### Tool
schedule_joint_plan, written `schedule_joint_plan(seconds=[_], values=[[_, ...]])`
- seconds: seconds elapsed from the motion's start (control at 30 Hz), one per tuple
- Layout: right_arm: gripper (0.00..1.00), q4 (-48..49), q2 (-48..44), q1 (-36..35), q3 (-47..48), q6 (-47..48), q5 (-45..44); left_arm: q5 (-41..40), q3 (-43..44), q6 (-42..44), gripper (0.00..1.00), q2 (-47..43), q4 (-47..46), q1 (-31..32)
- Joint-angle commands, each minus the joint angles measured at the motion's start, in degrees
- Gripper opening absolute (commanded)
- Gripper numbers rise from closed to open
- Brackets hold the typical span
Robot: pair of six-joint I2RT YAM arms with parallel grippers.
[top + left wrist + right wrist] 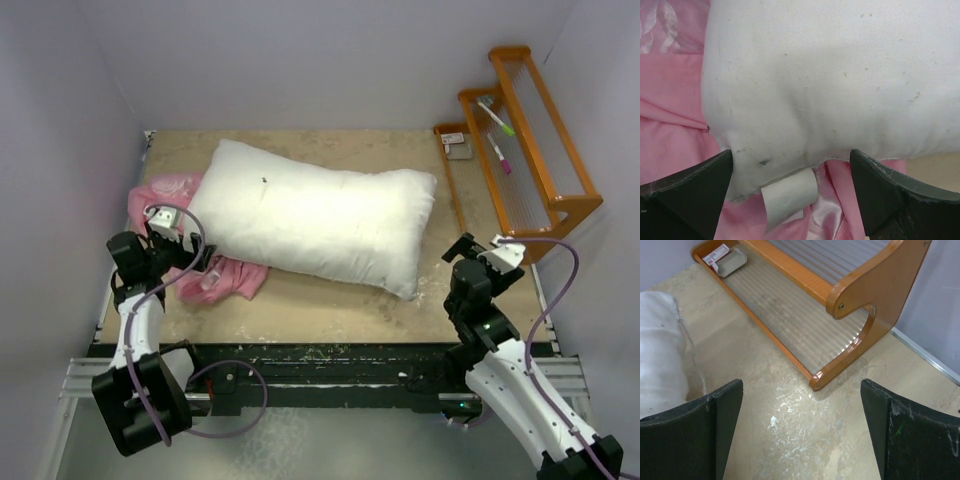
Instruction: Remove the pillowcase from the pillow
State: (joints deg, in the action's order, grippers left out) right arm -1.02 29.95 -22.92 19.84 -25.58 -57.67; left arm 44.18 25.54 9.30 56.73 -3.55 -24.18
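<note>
The white pillow [315,215] lies bare across the middle of the table, with a tiny dark speck on top. The pink rose-print pillowcase [225,278] lies crumpled under and beside its left end; more of it shows further back [160,192]. My left gripper [185,250] is open at the pillow's left corner, above the pink fabric. In the left wrist view the pillow [830,80] fills the frame, with a white label [790,192] and the pillowcase [670,100] below it. My right gripper [478,255] is open and empty over bare table, right of the pillow.
An orange wooden rack [525,140] stands at the back right, holding pens and a small box; its foot [860,305] is just ahead of my right gripper. White walls close in on the left, back and right.
</note>
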Motion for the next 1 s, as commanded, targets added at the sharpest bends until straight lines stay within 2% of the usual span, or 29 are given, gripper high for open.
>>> schedule_joint_plan(seconds=[0.0, 0.13, 0.23, 0.37, 0.47, 0.5, 0.53, 0.6, 0.67, 0.77, 0.9, 0.97], values=[[1.00, 1.42, -3.91, -0.08, -1.19, -0.13, -3.36, -1.06, -5.48, -3.18, 0.99, -5.61, -3.88, 0.30], [1.00, 11.80, -3.94, -0.11, -3.81, 13.08, 4.52, -0.32, -11.59, -2.05, 0.99, -13.85, -6.25, 0.30], [1.00, 12.76, -2.13, -0.09, -3.45, 14.24, 6.73, -1.16, -12.95, -2.44, 0.99, -17.00, -6.15, 0.37], [1.00, 13.82, -2.60, -0.11, -4.14, 16.30, 9.27, -2.54, -12.63, -3.00, 0.99, -16.09, -6.20, 0.37], [1.00, 16.24, -12.22, -0.15, -11.46, 25.09, 24.38, -3.34, -12.89, -3.34, 0.99, -16.74, -6.12, 0.36], [1.00, 18.98, -15.89, -0.21, -14.00, 29.10, 27.03, -3.53, -13.06, -3.40, 0.99, -17.36, -6.00, 0.35], [1.00, 18.81, -17.00, -0.28, -14.43, 28.42, 26.12, -3.67, -13.19, -3.49, 0.99, -18.07, -5.90, 0.36], [1.00, 19.79, -12.62, 0.03, -14.03, 26.04, 23.91, -3.18, -13.58, -3.35, 0.99, -19.24, -5.67, 0.36], [1.00, 25.94, -7.80, 0.03, -15.14, 27.81, 24.53, -1.72, -13.86, -2.73, 0.99, -20.54, -5.03, 0.37], [1.00, 24.28, -7.34, 0.01, -14.77, 25.26, 24.77, 0.57, -14.25, -1.97, 0.99, -23.08, -3.99, 0.36], [1.00, 23.83, -17.75, 0.12, -19.63, 26.13, 24.06, 6.02, -15.15, 0.30, 0.99, -27.90, -1.44, 0.28], [1.00, 18.04, -25.40, 0.44, -20.33, 25.72, 26.90, 7.96, -15.60, 1.00, 0.99, -30.27, -0.57, 0.26]])
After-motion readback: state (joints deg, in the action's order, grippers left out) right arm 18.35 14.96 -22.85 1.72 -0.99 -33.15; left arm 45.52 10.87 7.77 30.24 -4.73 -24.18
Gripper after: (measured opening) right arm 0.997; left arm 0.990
